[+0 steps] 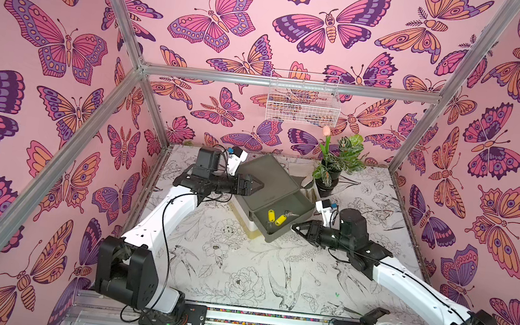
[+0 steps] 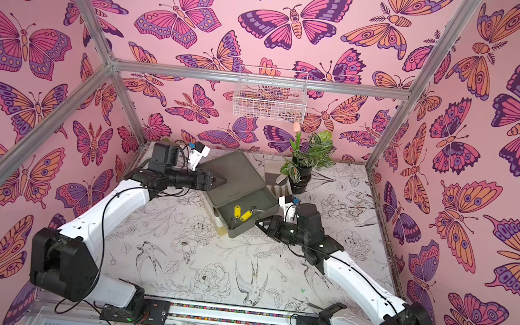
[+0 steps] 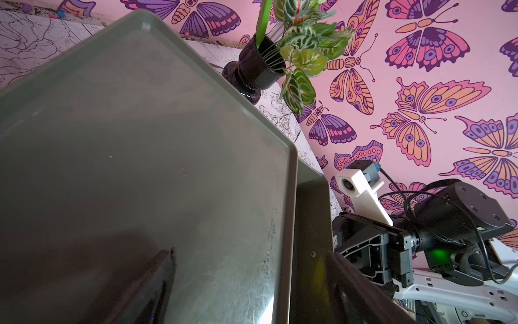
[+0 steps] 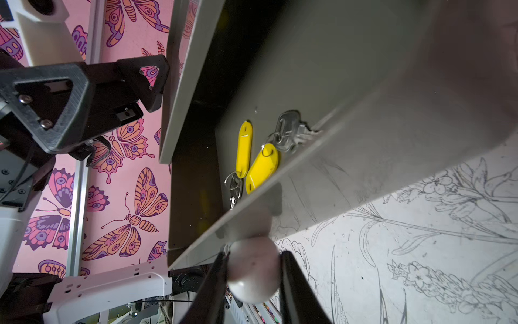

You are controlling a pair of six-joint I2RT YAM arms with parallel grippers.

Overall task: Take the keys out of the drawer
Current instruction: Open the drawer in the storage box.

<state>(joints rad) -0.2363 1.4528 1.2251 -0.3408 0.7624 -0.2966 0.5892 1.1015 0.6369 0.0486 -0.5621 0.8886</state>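
Figure: the scene before me. A tabletop [image 1: 233, 261] printed with line drawings of birds and flowers. Near its far edge stands a black pot [image 1: 329, 180] holding a variegated plant [image 1: 351, 151] and one pink tulip [image 1: 326, 130]. Above them a white wire basket [image 1: 304, 98] hangs on a metal frame bar [image 1: 215, 75]. The walls [image 1: 229, 14] carry pink butterfly paper.

Pink walls [image 1: 179, 42] printed with large orange, magenta and purple butterflies close the back and both sides. Silver aluminium bars [image 1: 288, 82] frame the corners and cross the back wall, where a white wire basket [image 1: 302, 106] hangs. The white tabletop [image 1: 239, 262] bears black line drawings of flowers and birds; a potted plant [image 1: 335, 169] stands near its back edge. Light is even.
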